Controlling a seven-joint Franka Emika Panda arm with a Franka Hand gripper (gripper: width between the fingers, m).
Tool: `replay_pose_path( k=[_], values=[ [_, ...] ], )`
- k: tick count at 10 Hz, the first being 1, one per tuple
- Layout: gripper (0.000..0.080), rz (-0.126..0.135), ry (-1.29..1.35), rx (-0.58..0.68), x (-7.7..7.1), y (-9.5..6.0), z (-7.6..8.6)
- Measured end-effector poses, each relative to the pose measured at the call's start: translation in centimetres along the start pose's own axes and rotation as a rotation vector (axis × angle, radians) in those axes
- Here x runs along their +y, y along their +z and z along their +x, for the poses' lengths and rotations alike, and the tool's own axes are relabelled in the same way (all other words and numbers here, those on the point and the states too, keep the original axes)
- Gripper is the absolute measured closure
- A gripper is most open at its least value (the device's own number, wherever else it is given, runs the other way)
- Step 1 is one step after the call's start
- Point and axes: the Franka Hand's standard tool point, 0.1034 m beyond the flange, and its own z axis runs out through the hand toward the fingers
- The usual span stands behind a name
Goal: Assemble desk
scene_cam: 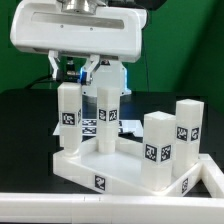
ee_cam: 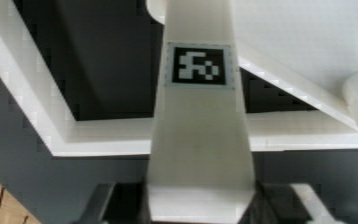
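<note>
Four legs stand upright on the desk top [scene_cam: 120,172], which lies on the black counter [scene_cam: 20,130]. Each leg bears a small black-and-white square tag; no letters or brand can be read. The end effector [scene_cam: 97,70] is clenched on the top of the leftmost leg [scene_cam: 109,110], its fingers [scene_cam: 88,72] on either side. Another leg [scene_cam: 68,118] stands just right of it; two more legs [scene_cam: 172,135] stand at the right. Beyond the legs lies the marker board [scene_cam: 92,122]

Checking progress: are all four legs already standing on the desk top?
Yes: four legs stand upright on the desk top, and the gripper holds one leg.
</note>
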Motion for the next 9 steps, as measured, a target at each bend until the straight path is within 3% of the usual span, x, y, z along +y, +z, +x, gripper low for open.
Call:
replay_pose_path(
  k=[6, 9],
  values=[
    [0.0519, -0.008, -0.012, -0.015, 0.09, 0.70, -0.89],
    [0.0519, -0.030, -0.026, 0.035, 0.34, 0.99, -0.52]
  ],
)
